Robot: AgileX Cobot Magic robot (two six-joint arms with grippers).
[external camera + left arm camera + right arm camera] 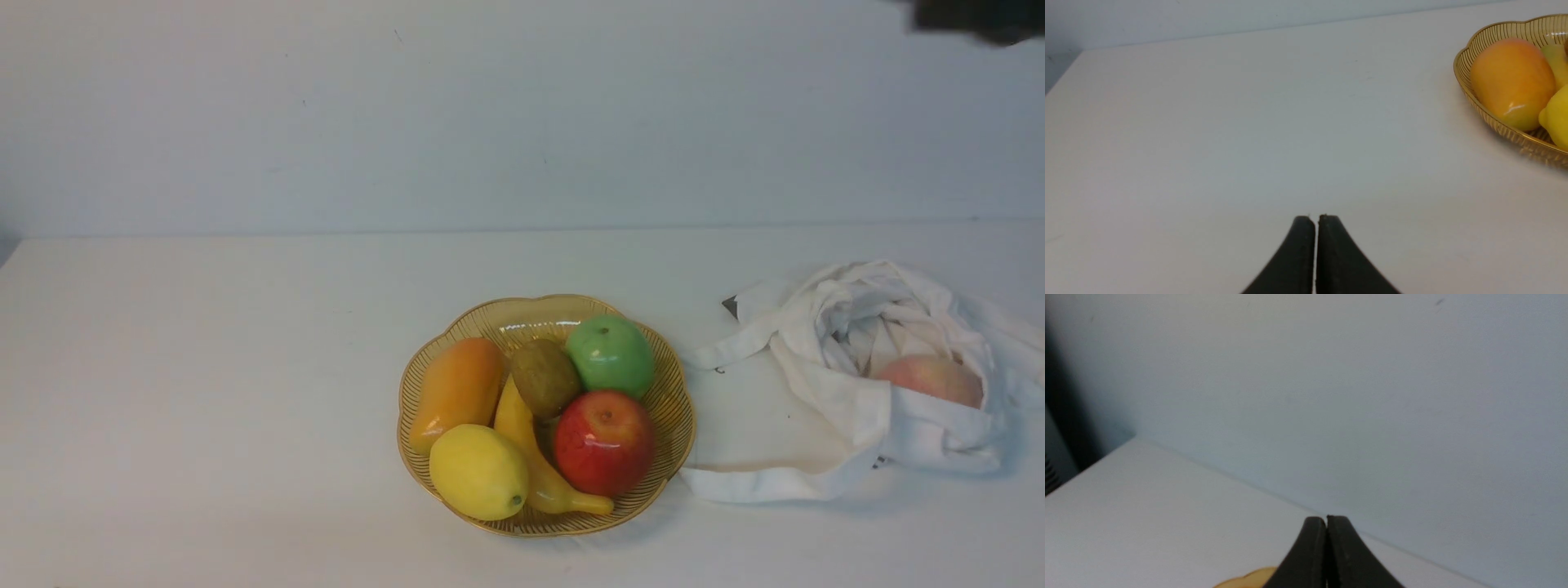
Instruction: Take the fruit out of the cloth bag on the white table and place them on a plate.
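Note:
The golden ribbed plate sits mid-table on the white table. The yellow lemon lies at its front. To the plate's right the white cloth bag lies crumpled, and the pink-orange peach shows in its opening. In the left wrist view my left gripper is shut and empty over bare table. The plate and lemon are off to one side of it. My right gripper is shut on nothing, high up and facing the back wall.
Also on the plate are an orange mango-like fruit, a banana, a kiwi, a green apple and a red apple. A dark blurred part shows at the top right corner. The wall stands behind the table.

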